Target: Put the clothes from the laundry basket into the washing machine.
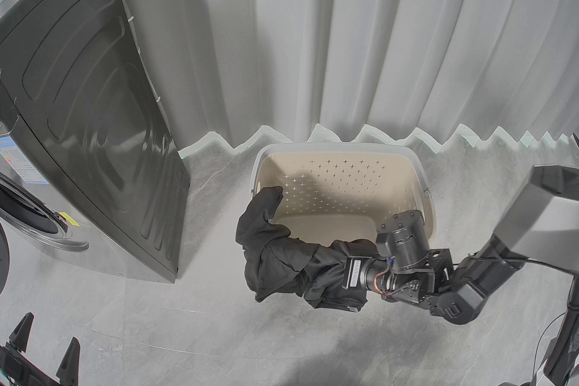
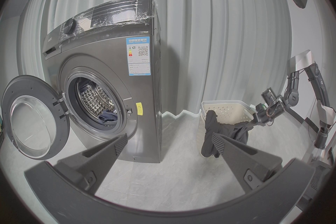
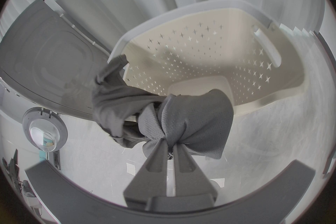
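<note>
A dark garment hangs over the front rim of the cream laundry basket, partly draped down outside it. My right gripper is shut on the dark garment, just above the basket's near edge. The basket floor looks bare behind the cloth. The grey washing machine stands at the left with its round door swung open, and some cloth lies inside the drum. My left gripper is open, raised and in front of the machine, holding nothing; its fingertips show at the lower left.
A white curtain hangs behind the basket and the machine. Pale grey floor lies open between the machine and the basket. The open door sticks out to the machine's front left.
</note>
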{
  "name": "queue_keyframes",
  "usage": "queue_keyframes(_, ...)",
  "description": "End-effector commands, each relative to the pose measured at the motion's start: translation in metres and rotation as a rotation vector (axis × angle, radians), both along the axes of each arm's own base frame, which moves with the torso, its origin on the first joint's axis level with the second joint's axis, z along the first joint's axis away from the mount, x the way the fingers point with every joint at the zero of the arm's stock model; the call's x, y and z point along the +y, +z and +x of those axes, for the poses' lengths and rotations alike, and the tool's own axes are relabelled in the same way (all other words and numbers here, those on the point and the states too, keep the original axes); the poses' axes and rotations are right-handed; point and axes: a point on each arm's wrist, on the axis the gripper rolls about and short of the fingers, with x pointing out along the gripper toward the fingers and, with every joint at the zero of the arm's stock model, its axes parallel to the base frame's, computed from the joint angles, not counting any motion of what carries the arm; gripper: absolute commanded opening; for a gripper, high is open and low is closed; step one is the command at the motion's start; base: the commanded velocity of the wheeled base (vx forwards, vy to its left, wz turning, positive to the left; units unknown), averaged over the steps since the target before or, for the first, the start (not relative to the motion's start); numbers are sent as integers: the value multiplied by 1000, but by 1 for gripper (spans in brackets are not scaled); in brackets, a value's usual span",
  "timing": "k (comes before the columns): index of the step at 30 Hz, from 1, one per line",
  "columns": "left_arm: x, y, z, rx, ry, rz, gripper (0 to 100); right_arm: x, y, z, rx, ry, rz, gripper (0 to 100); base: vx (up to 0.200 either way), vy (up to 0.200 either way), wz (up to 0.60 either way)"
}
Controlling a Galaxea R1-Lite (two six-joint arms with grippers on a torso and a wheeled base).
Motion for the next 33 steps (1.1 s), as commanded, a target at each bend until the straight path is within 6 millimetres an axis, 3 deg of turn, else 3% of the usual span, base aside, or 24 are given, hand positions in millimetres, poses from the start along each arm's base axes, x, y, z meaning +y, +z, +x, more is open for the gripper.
queue_keyframes(1, 0, -4, 0, -2, 0, 1, 100, -19, 52, -31, -99, 28, 66, 0, 0, 0, 0)
queue_keyframes(7, 0, -4, 0, -2, 0, 1, 100, -31, 87, -55, -184, 56, 126, 0, 0, 0, 0)
queue_keyframes(12, 0, -4, 0, -2, 0, 1, 100, -41, 104, -67, -241, 72, 143, 0, 0, 0, 0)
queue_keyframes(24, 0, -5, 0, 0, 0, -1, 100, -84, 165, -116, -492, 171, 230, 0, 0, 0, 0)
queue_keyframes(29, 0, -4, 0, -2, 2, -2, 100, -93, 184, -128, -576, 204, 268, 0, 0, 0, 0)
queue_keyframes(33, 0, -4, 0, -2, 2, -5, 100, -96, 189, -130, -625, 221, 231, 0, 0, 0, 0)
